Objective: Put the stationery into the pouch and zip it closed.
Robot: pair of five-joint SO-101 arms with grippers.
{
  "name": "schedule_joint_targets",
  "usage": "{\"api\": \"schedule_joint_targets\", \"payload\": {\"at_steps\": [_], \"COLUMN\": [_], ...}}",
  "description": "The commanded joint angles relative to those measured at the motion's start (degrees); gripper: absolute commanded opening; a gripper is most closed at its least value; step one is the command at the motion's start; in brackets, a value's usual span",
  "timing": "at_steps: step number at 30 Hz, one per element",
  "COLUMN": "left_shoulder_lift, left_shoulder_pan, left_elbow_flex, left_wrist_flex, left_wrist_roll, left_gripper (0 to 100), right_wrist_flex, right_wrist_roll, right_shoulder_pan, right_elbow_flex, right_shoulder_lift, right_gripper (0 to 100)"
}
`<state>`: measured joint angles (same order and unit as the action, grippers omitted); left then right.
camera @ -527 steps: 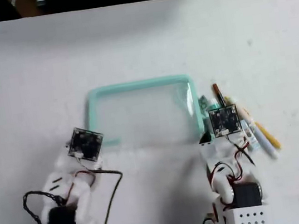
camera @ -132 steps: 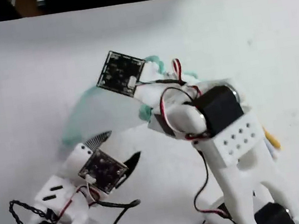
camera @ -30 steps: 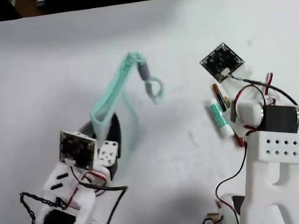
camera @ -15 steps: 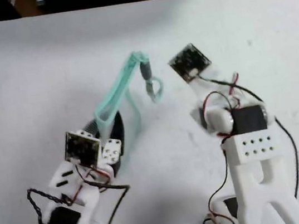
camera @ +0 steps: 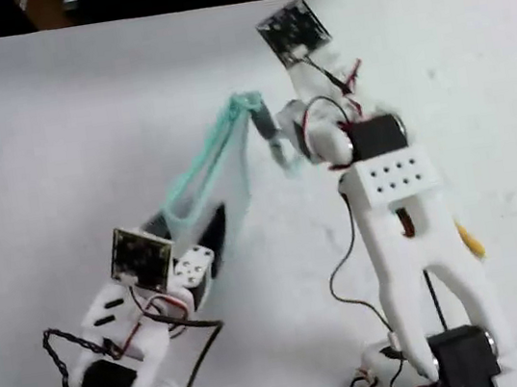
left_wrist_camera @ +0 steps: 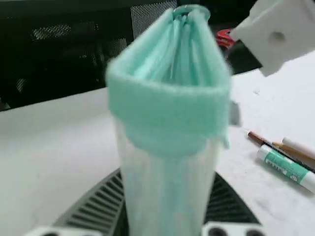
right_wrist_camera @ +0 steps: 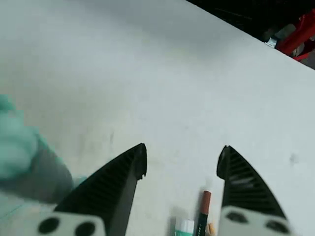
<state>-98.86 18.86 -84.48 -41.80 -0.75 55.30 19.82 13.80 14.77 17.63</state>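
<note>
left gripper (camera: 196, 234) clamps translucent teal-trimmed pouch (camera: 213, 161) upright; right gripper (right_wrist_camera: 182, 152), at its 3 o'clock, wide open, empty; pens (left_wrist_camera: 283, 158) not loaded, zipping remains.

light: bright, even, overhead | table (camera: 51, 108): washed white, mild glare | shadows: soft, faint | room behind (left_wrist_camera: 59, 49): dark

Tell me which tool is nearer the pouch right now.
Left. The left tool is clamped on the pouch's near end, holding it up; the right tool is open beside its far end.
</note>
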Motion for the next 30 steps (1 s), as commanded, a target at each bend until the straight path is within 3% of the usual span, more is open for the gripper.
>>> {"api": "schedule_joint_targets", "payload": {"at_steps": [1,9,18,24,30], "left_shoulder_lift": [0.31,0.40,0.40,0.31,0.31], "left_shoulder_pan": [0.22,-0.22,-0.22,-0.22,-0.22], "left_elbow_flex": [6.68,6.68,5.98,1.49,1.49], "left_wrist_flex": [-9.49,-10.11,-9.93,-3.78,-3.87], "left_wrist_roll": [0.70,0.53,0.18,0.18,0.18], "left_gripper": [22,22,22,17,17], "right_wrist_flex": [3.38,6.02,10.59,17.19,17.98], "right_wrist_roll": [-0.53,-0.09,0.00,0.62,14.15], "right_shoulder_pan": [4.09,6.90,-6.46,-12.53,-22.11], "right_elbow_flex": [-8.35,-10.02,-9.76,-9.76,-5.98], "right_shoulder_lift": [-1.63,-1.10,1.01,1.98,1.45], "right_gripper": [23.0,23.0,23.0,23.0,23.0]}}
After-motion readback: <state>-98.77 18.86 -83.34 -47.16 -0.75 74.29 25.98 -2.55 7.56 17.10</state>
